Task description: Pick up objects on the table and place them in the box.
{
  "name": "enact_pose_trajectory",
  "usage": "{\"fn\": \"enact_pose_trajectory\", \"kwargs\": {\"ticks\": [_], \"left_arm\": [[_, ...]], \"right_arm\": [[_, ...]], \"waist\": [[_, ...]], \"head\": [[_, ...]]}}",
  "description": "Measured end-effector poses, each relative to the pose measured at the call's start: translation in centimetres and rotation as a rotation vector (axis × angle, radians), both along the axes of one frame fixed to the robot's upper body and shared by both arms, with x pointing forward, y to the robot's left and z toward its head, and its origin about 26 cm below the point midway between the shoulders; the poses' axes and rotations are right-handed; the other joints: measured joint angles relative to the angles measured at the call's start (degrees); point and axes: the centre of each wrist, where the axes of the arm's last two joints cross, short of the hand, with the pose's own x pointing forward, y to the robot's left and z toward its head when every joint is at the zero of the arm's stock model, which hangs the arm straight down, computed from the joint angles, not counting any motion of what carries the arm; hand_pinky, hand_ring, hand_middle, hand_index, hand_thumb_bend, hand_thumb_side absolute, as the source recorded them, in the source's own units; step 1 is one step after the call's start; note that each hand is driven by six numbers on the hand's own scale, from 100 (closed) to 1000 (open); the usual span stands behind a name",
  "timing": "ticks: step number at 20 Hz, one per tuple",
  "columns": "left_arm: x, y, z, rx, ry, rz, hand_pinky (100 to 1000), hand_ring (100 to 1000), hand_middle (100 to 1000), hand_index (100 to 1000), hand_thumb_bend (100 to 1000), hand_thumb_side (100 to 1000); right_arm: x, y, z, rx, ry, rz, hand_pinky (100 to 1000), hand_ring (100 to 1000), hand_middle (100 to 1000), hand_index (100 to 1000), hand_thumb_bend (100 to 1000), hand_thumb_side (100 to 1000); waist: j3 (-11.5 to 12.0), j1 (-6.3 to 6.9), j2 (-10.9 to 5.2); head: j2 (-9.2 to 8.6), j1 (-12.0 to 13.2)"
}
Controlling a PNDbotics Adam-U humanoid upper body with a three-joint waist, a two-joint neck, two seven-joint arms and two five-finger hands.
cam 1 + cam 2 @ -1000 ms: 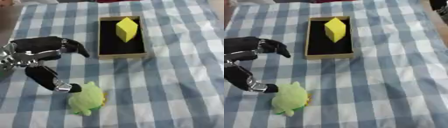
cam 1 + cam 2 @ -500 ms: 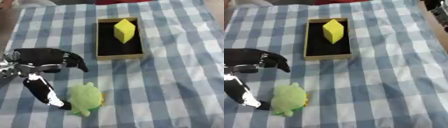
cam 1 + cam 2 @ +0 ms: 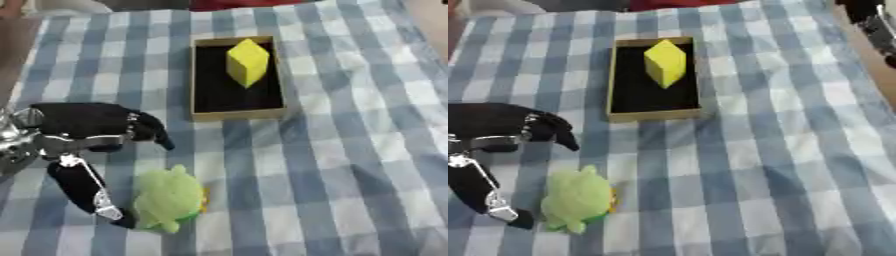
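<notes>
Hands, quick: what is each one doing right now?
Left hand: open, thumb and fingers spread beside the green plush toy, not closed on it.
Right hand: only partly visible at the top right edge; state cannot be told.

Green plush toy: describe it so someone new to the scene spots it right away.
On the blue-and-white checked cloth, look at the near left part, well in front of the black-lined box that holds a yellow block. The green plush toy lies there, between the left hand's thumb and fingers. It is the only soft, rounded, green thing outside the box.

Checked tablecloth (image 3: 350,150), box (image 3: 237,114), green toy (image 3: 169,200)
</notes>
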Motion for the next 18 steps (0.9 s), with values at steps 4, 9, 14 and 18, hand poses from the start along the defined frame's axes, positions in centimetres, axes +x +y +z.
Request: {"fn": "enact_pose_trajectory", "kwargs": {"ticks": [4, 9, 14, 18], "left_arm": [[0.0, -0.5, -0.3, 0.009, -0.018, 0.029, 908, 941, 797, 895, 753, 315], [-0.1, -1.2, -0.6, 0.005, -0.037, 0.060, 902, 936, 791, 892, 721, 348], [-0.3, -1.9, -1.1, -0.004, -0.047, 0.069, 887, 896, 734, 873, 707, 365], [-0.5, -2.4, -1.7, -0.010, -0.045, 0.075, 875, 873, 692, 859, 701, 361]], "right_arm": [[0.0, 0.0, 0.0, 0.000, 0.003, 0.000, 562, 709, 694, 776, 100, 929], [0.0, 0.1, -0.2, 0.007, 0.005, 0.002, 560, 708, 693, 775, 100, 933], [0.0, 0.0, -0.3, 0.008, 0.009, 0.000, 559, 707, 693, 775, 100, 932], [0.0, -0.1, -0.3, 0.010, 0.010, -0.003, 558, 706, 693, 775, 100, 931]], "waist": [[0.01, -0.03, -0.04], [-0.02, -0.02, -0.07], [-0.06, 0.08, -0.07], [-0.12, 0.10, -0.07]], "head": [[0.00, 0.00], [0.00, 0.00], [0.00, -0.21], [0.00, -0.39]]}}
